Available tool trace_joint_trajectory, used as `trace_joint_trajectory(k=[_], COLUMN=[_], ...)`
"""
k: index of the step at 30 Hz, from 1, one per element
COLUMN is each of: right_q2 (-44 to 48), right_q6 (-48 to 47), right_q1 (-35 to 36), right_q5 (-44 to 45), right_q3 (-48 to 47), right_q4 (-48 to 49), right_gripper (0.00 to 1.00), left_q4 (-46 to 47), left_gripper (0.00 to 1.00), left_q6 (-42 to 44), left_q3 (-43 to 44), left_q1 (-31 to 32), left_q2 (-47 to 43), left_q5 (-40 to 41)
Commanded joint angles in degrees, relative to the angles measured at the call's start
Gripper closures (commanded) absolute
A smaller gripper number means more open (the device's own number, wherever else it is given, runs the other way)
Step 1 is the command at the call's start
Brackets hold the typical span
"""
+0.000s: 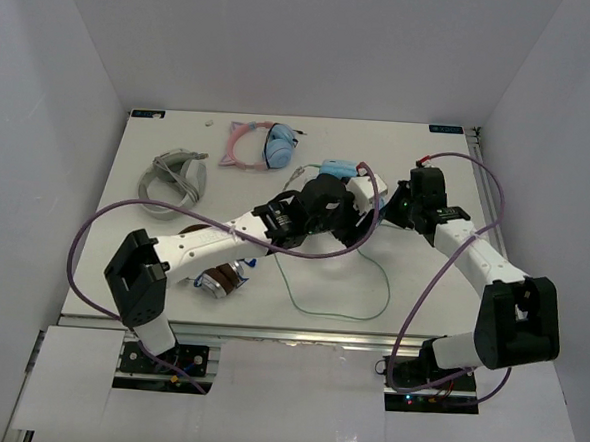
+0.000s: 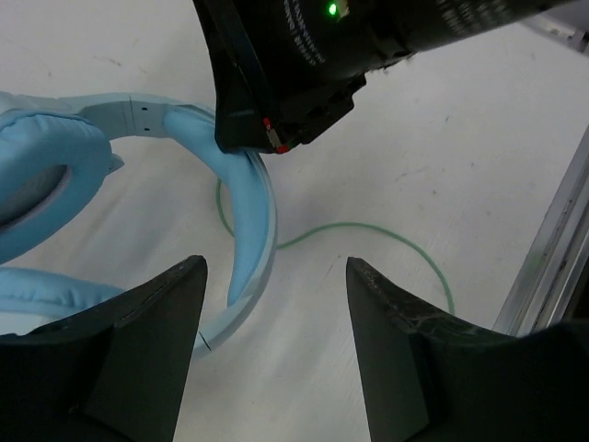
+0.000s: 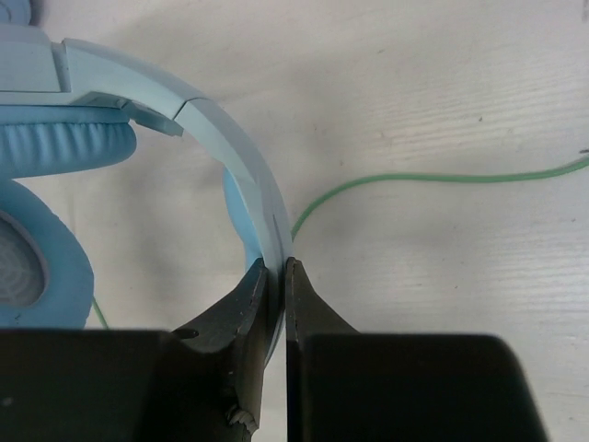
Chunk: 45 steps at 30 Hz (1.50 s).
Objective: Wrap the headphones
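Headphones lie mid-worktop toward its far edge, half hidden under both arms, green cable looping toward the near edge. Left wrist: left tool hangs released, jaws apart above the blue headband. Right wrist: right tool is clenched on the headband.

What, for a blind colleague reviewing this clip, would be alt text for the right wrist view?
The right gripper is shut on the light blue headphones, pinching their headband between its two dark fingers at the bottom of the frame. A padded earcup sits at left, and a thin green cable curves across the white table to the right.
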<state>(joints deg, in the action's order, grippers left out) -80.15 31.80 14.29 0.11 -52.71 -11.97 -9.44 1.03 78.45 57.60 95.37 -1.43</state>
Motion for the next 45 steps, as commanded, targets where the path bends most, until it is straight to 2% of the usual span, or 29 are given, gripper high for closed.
trace_joint_trajectory(k=[1, 13, 17, 19, 20, 21, 22, 23, 24, 26, 28, 33, 37, 41, 45], right_q2=[5.74, 10.25, 10.88, 10.81, 10.98, 11.09, 11.26, 11.63, 12.13, 14.59, 16.79, 21.76, 25.43, 30.15, 34.44], right_q6=[4.16, 5.73, 5.81, 5.81, 5.81, 5.32, 4.51, 3.49, 2.76, 1.42, 1.27, 0.11, -2.15, -5.77, -3.21], right_q1=[1.70, 2.14, 2.40, 2.50, 2.50, 2.50, 2.46, 2.41, 2.41, 2.39, 1.98, -0.11, -0.88, -1.02, -1.02], right_q5=[-5.48, -6.95, -7.40, -7.58, -7.93, -8.98, -9.88, -10.53, -11.10, -11.45, -11.57, -11.71, -8.85, -15.68, -25.50], right_q3=[2.55, 4.63, 4.97, 4.90, 4.81, 4.81, 4.77, 4.65, 4.48, 4.57, 5.02, 5.35, 7.71, 16.26, 28.11], right_q4=[7.57, 8.37, 8.54, 8.72, 8.90, 9.56, 10.20, 10.63, 10.80, 11.48, 13.65, 16.20, 19.35, 31.39, 54.05], right_gripper=[0.92, 0.92, 0.92, 0.92, 0.92, 0.86, 0.73, 0.54, 0.40, 0.25, 0.18, 0.18, 0.21, 0.21, 0.18], left_q4=[-7.37, -8.22, -7.31, -5.69, -5.15, -4.32, -3.29, -2.19, -1.40, 0.03, 1.80, 5.44, 4.52, 4.98, 11.36], left_gripper=[0.30, 0.33, 0.62, 0.87, 0.95, 0.98, 1.00, 1.00, 1.00, 1.00, 1.00, 1.00, 1.00, 1.00, 1.00], left_q6=[2.94, 4.41, 4.18, 3.71, 3.45, 3.06, 2.69, 2.27, 1.77, -0.29, -2.95, -8.69, -12.39, -17.31, -22.78], left_q3=[4.04, 6.62, 6.23, 5.14, 4.69, 4.09, 3.22, 2.08, 1.07, -0.76, -2.83, -7.15, -6.04, -4.54, -5.85], left_q1=[0.70, 3.83, 3.83, 3.83, 3.83, 3.83, 3.83, 3.83, 3.83, 3.50, 2.26, -0.72, -2.13, -3.82, -4.76], left_q2=[3.06, 12.19, 12.32, 11.33, 10.89, 10.17, 9.46, 8.58, 7.45, 3.42, -0.36, -11.55, -20.13, -26.29, -30.85], left_q5=[0.61, 12.05, 11.57, 10.57, 9.44, 9.05, 8.60, 8.03, 7.42, 5.11, -0.12, -9.91, -13.12, -15.97, -18.26])
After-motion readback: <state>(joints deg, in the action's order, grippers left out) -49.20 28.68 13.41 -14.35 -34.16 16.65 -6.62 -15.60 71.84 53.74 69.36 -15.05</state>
